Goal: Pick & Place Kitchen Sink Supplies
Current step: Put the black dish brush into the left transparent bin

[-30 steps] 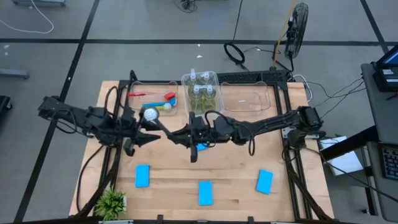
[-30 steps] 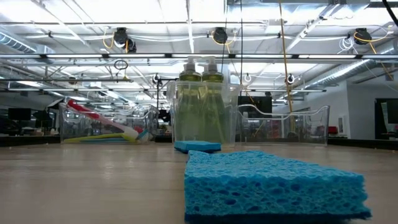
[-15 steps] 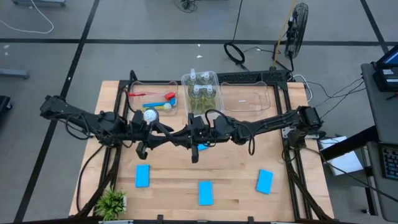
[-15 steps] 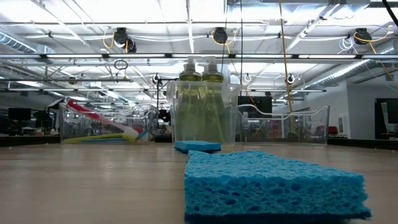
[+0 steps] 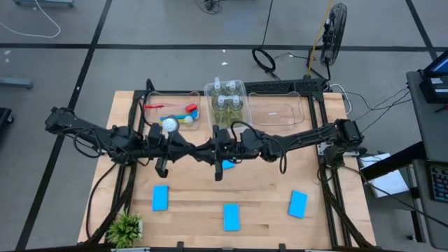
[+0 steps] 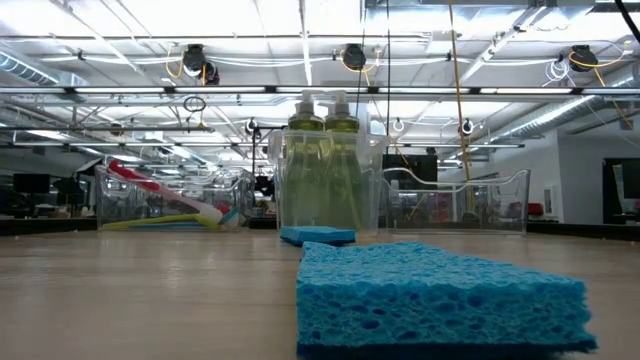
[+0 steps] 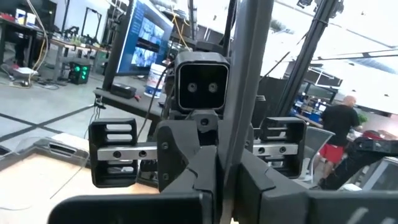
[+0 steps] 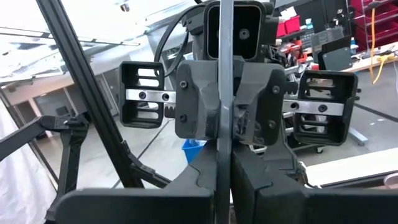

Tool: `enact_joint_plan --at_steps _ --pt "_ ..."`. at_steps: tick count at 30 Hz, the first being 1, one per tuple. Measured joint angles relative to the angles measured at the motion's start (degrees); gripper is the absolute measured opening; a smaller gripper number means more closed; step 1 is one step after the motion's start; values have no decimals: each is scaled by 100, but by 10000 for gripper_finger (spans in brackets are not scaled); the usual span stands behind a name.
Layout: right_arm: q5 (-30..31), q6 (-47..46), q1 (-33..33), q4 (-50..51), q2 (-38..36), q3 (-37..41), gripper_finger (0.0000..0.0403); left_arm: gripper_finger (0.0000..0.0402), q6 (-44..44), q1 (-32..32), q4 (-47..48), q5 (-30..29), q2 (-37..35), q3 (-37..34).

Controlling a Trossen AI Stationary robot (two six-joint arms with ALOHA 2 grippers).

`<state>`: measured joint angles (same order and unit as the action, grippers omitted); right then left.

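Note:
A grey brush with a round white head (image 5: 168, 124) hangs above the table's middle, between my two arms. My right gripper (image 5: 208, 150) is shut on its slim grey handle (image 8: 225, 93). My left gripper (image 5: 187, 148) faces it and is shut on the same handle. Several blue sponges lie flat on the table: one (image 5: 160, 198), another (image 5: 231, 216), a third (image 5: 297, 204). Red, blue and yellow-green brushes (image 5: 175, 112) lie in the left bin. Bottles of yellow-green liquid (image 5: 225, 105) stand in the middle bin. Neither gripper shows in the low view. My left gripper pinches the grey handle (image 7: 230, 140) between its two fingers, coming level from the table's left. The handle rises from the fingers back past the wrist toward the white head, clear of the table. My right gripper pinches the handle (image 8: 225, 124) between its two fingers, level from the table's right, nearer the handle's free end. The handle runs on from the fingers toward my left gripper, lifted clear.
Three clear bins stand in a row at the far edge; the right one (image 5: 276, 112) shows nothing inside. A small leafy plant (image 5: 126, 227) stands at the near left corner. A blue sponge (image 5: 225, 165) lies under the grippers. In the low view, a sponge (image 6: 440, 295) fills the foreground.
My left gripper has moved toward the table's right, up to my right gripper and the brush handle, and has shut on the handle. My right gripper and the brush have kept their place.

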<state>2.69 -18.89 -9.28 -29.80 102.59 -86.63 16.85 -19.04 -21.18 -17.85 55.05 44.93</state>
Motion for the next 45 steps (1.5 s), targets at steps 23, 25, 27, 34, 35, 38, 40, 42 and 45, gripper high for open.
enact_joint_plan --at_steps 23,25,27,34,35,38,40,42,45 --pt "-68 10 56 360 11 -11 82 21 190 1 646 -497 -225 -4" --pt "-76 10 61 355 11 -11 82 21 178 4 665 -500 -271 -4" --pt "-99 10 70 387 11 -11 85 21 177 4 757 -504 -338 -4" --pt "-76 -41 102 673 11 -9 137 21 449 0 1545 -854 -691 -2" --pt "-98 -114 111 710 11 -9 146 21 464 0 1677 -944 -750 -2" --pt "-262 -241 121 967 7 -9 171 21 552 23 2163 -1342 -907 33" --pt "-369 -276 110 1146 -1 -9 184 21 700 24 2791 -1496 -982 189" --pt "-581 -241 132 1380 -70 -4 193 21 832 70 3474 -1579 -987 458" --pt "-790 -182 162 1635 -123 -11 200 21 900 226 4629 -1685 -903 961"
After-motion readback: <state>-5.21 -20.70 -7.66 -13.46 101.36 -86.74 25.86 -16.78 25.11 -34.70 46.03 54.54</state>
